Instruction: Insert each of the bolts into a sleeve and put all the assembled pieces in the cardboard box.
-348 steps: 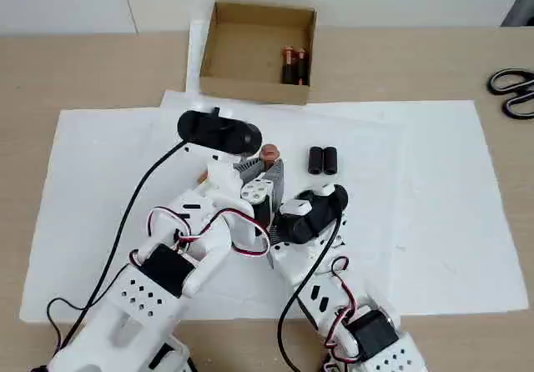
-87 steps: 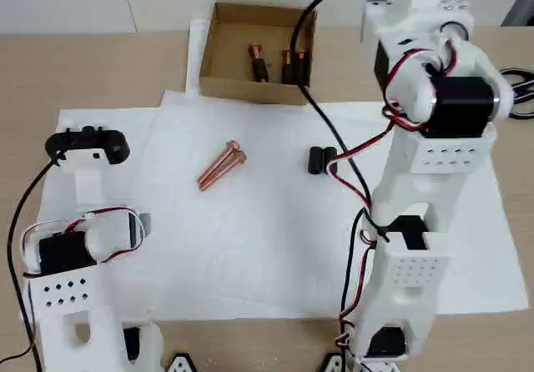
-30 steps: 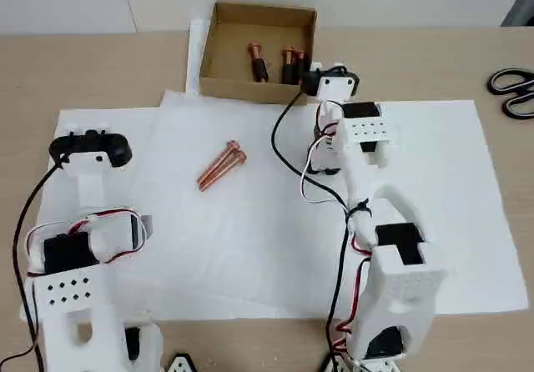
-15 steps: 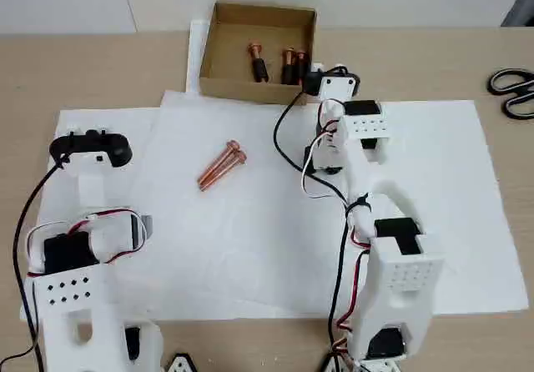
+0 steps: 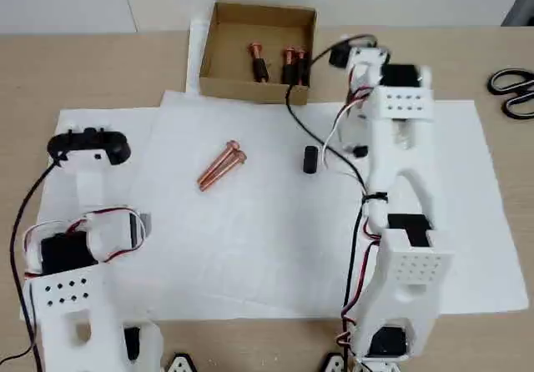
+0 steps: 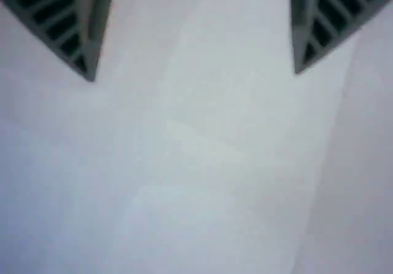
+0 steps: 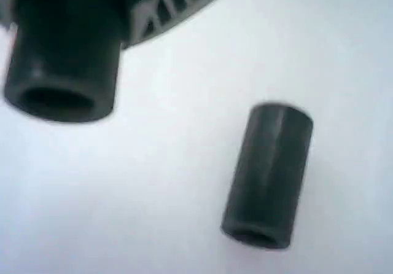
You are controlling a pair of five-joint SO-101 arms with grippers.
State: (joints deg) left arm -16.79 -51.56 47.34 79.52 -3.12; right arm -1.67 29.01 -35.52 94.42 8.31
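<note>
Two copper bolts (image 5: pixel 221 165) lie side by side on the white paper (image 5: pixel 250 238). One black sleeve (image 5: pixel 311 158) lies right of them, also seen in the right wrist view as the lying sleeve (image 7: pixel 268 176). My right gripper (image 5: pixel 357 149) hangs just right of it, shut on a second black sleeve (image 7: pixel 61 59) held above the paper. The cardboard box (image 5: pixel 250 91) at the back holds three assembled pieces (image 5: pixel 257 62). My left gripper (image 6: pixel 195 74) is open over bare paper at the left, with nothing between its fingers (image 6: pixel 86 34).
Scissors (image 5: pixel 511 93) lie at the table's far right edge. The left arm (image 5: pixel 83 222) is folded back at the front left. The right arm (image 5: pixel 400 222) stretches up the right side of the paper.
The right arm came from the box down onto the pair of sleeves, then pulled up and right with one. A single sleeve stays on the paper. The left arm kept still.
</note>
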